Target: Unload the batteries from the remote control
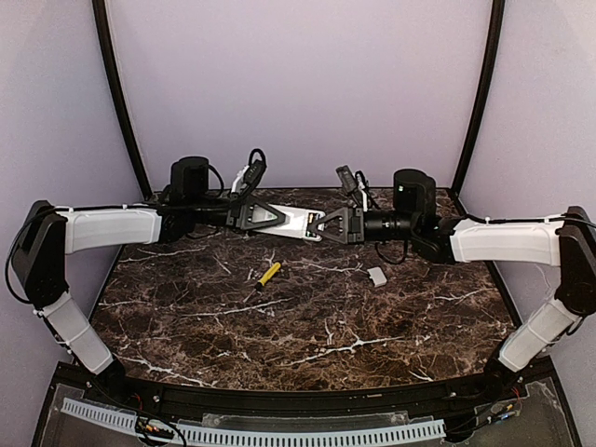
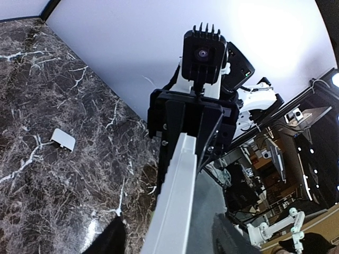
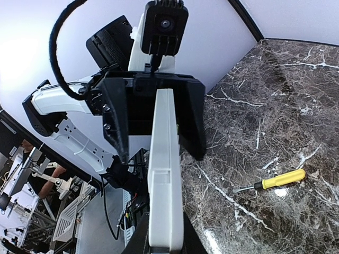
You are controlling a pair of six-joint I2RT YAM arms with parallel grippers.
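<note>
White plastic in mid-air, that's our picture. The remote control point(image 1: 296, 222) hangs roughly level above the dark marble table point(image 1: 326, 335), spanned between the two arms. We see the left gripper point(image 1: 270, 216) opening at its left end and the right gripper point(image 1: 328, 224) clamped on its right end, only the right jaws closed against the slim body.

From the left wrist we look straight along the remote's long edge to the right gripper's black fingers point(image 2: 212, 126), pressed to either side of the far end. From the right wrist it's a mirrored view, with the left gripper's fingers point(image 3: 190, 121) flanking the white strip.

Down on the marble, nearer to us than the remote, we spot the yellow-handled screwdriver point(image 1: 269, 273) lying at a slant. Well apart to its right, a small white cover point(image 1: 377, 276) lies flat. We cannot tell from these edge-on views which face of the remote points up.
</note>
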